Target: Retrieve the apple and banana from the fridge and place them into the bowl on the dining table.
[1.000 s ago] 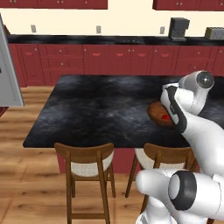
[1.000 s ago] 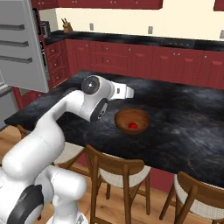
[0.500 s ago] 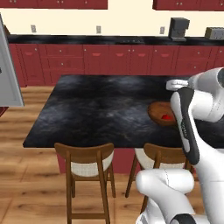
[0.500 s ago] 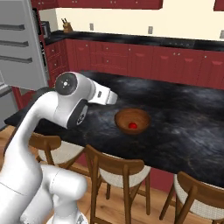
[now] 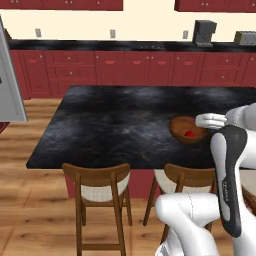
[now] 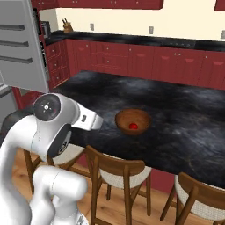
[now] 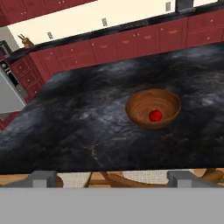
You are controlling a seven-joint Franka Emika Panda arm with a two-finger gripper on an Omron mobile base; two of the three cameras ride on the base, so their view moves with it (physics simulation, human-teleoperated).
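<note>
Apple is seen lying in the bowl; gripper fingers are spread wide, nothing held. Banana must be fetched next from the fridge.

Dining table bare around bowl; 3 chairs beneath.

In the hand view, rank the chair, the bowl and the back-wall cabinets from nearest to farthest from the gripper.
1. Chair: directly below the open gripper, at the table's near edge.
2. Bowl: out on the dining table, holding the apple.
3. Cabinets: along the back wall, beyond the table.
</note>
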